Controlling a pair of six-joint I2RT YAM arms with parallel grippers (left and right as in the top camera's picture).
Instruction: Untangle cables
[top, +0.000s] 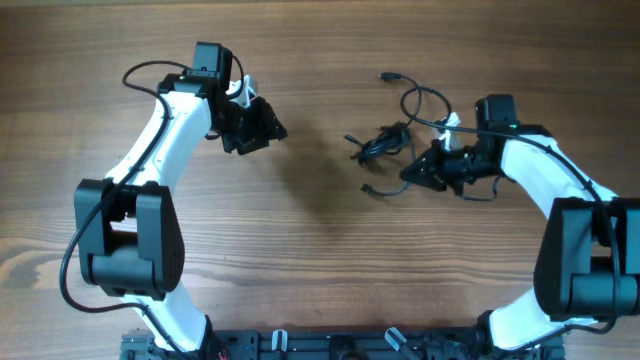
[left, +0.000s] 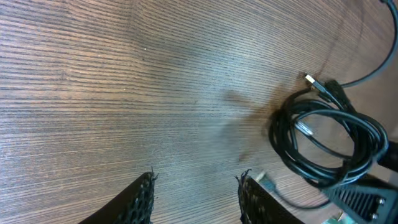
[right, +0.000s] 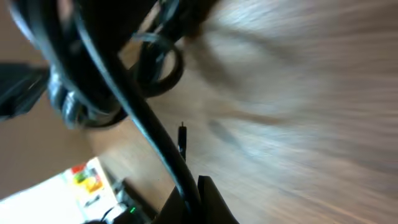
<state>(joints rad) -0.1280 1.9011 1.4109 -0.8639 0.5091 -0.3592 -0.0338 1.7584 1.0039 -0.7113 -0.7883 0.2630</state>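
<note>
cables (top: 385, 142) light, floppy, snag-prone; i'd grab the free plug end (top: 388, 77). left fingers (top: 265, 130) apart, empty; right fingers (top: 430, 170) clamped on one strand.

The cables (top: 385, 142) hang bunched above the surface (top: 320, 240), right of centre, against the right fingers (top: 420, 172); the left fingers (top: 266, 132) sit well apart, leftward.

Overhead light: bright and even on the wooden tabletop (top: 320, 250), with a faint soft shadow near its middle.
Left wrist sharpness: wood grain and coiled cables (left: 329, 146) crisp, mild glare upper left.
Right wrist sharpness: heavily blurred; near cables smeared dark, tabletop washed pale.
</note>
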